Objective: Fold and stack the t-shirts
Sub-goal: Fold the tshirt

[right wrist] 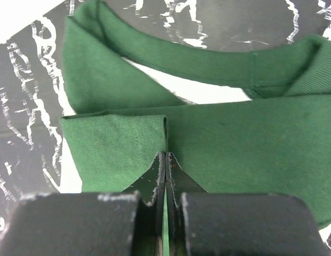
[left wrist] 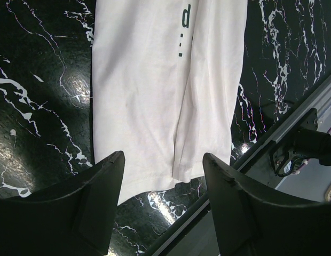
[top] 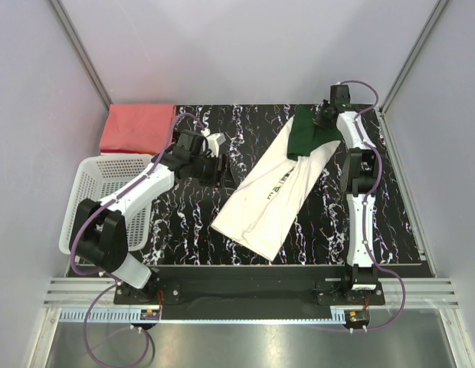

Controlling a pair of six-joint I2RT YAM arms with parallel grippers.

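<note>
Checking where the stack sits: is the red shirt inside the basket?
No, the red shirt lies folded beyond the basket, outside its rim, at the far left corner.

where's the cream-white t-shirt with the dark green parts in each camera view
Top external: the cream-white cloth t-shirt with dark green parts lies diagonally, right of centre, its green end at the right pincer.
Left wrist: its white body fills the upper middle, beyond the open left pincer.
Right wrist: its green part fills the frame, flat beneath the shut right pincer.
Shared landmark: the black white-veined marble tabletop.
</note>
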